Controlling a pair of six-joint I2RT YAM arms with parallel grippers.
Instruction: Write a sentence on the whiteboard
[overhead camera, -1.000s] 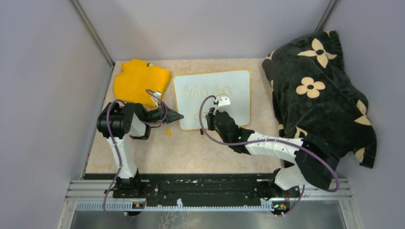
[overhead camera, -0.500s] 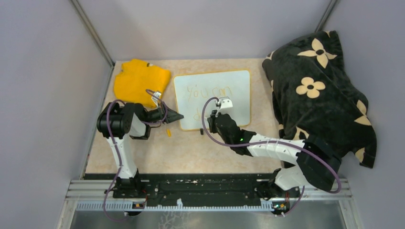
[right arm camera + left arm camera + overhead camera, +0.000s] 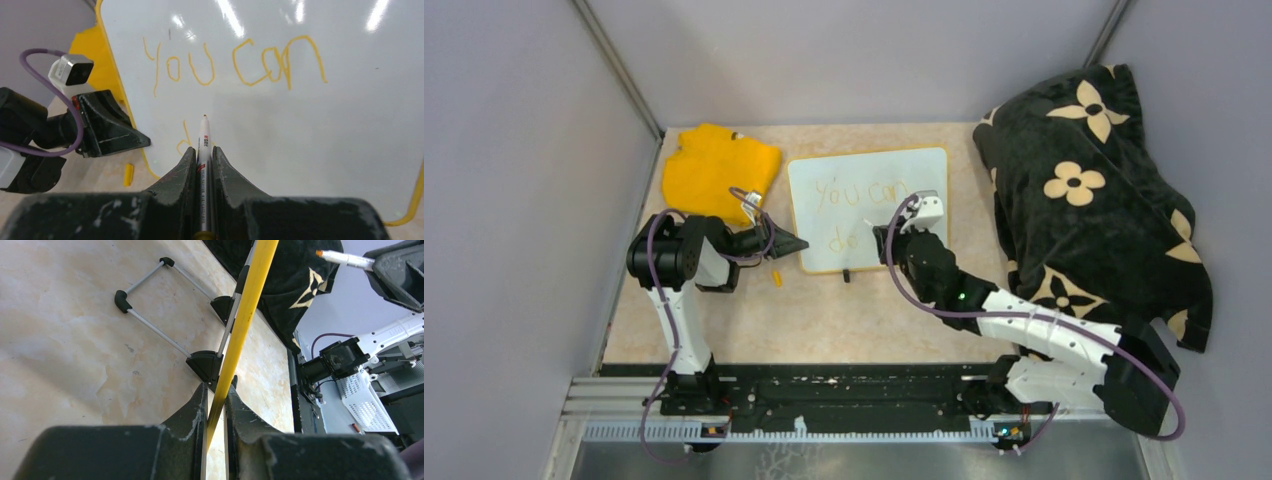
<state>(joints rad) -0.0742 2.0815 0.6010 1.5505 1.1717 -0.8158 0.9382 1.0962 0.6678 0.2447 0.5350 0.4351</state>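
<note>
The whiteboard (image 3: pixel 869 215) lies at the table's middle back, and it fills the right wrist view (image 3: pixel 310 130). The sentence (image 3: pixel 861 192) is thin orange lettering, "you can" (image 3: pixel 235 65), with "do" (image 3: pixel 842 238) below it. My left gripper (image 3: pixel 799 244) is shut on the whiteboard's yellow left rim (image 3: pixel 250 300), which sits between the jaws (image 3: pixel 216 395). My right gripper (image 3: pixel 889 238) is over the board's lower middle. It is shut on a white marker (image 3: pixel 204 137) whose orange tip points just right of "do". In the left wrist view the marker (image 3: pixel 345 259) looks slightly off the board.
A yellow cloth (image 3: pixel 717 170) lies at the back left. A black flowered blanket (image 3: pixel 1089 190) fills the right side. A small yellow cap (image 3: pixel 776 277) lies on the table below my left gripper. The board's black feet and wire stand (image 3: pixel 205 362) rest on the table. Grey walls close the space.
My right gripper has moved up and a little right over the board's lower part with the marker, and "do" now shows uncovered. My left gripper and the board have not moved.
</note>
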